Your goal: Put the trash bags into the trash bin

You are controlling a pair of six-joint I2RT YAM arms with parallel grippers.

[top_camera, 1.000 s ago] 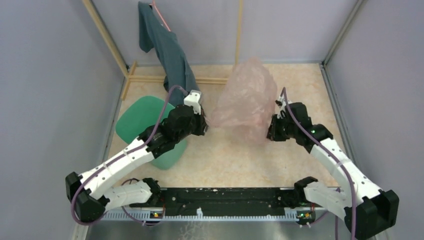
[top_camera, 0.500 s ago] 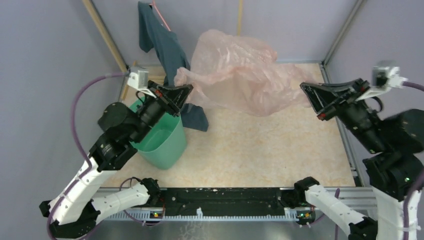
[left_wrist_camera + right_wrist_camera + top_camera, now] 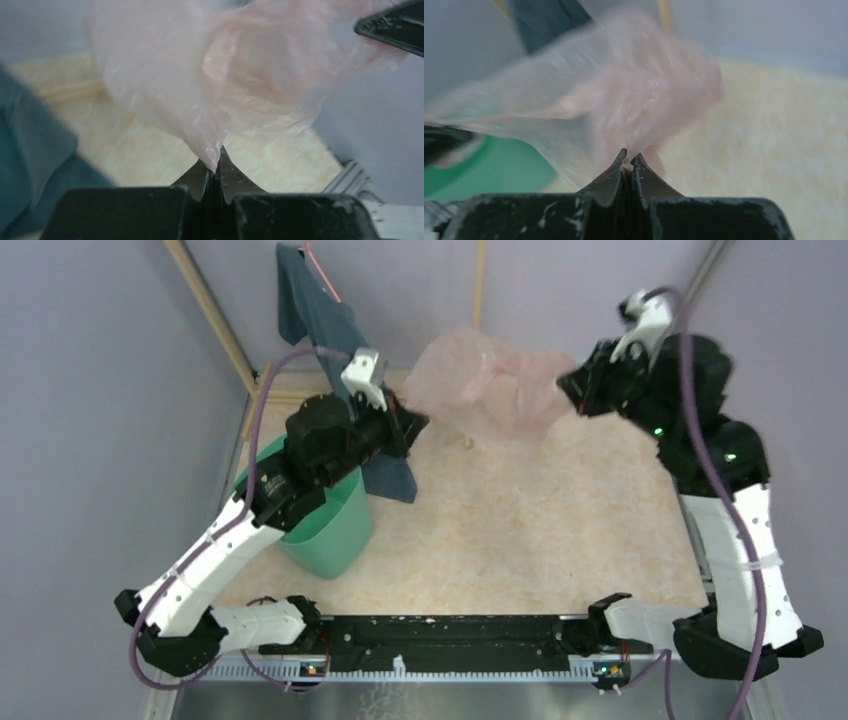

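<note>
The pale pink trash bag (image 3: 490, 390) hangs in the air at the back, stretched between both grippers. My left gripper (image 3: 418, 423) is shut on the bag's left edge; in the left wrist view the film (image 3: 210, 85) is pinched between the closed jaws (image 3: 216, 162). My right gripper (image 3: 568, 383) is shut on the bag's right edge; the right wrist view shows film (image 3: 634, 105) clamped at the tips (image 3: 628, 159). The mint-green trash bin (image 3: 325, 525) stands at the left under my left arm, below and left of the bag; it also shows in the right wrist view (image 3: 499, 170).
A dark teal garment (image 3: 345, 360) hangs from a wooden frame (image 3: 215, 315) at the back left, its tail reaching the floor beside the bin. Greyish-lilac walls close in the left, back and right sides. The black base rail (image 3: 450, 635) runs along the near edge.
Both grippers have moved closer together, so the bag went from widely spread to bunched. The right arm swung up and back; the left gripper shifted right, away from the bin.
</note>
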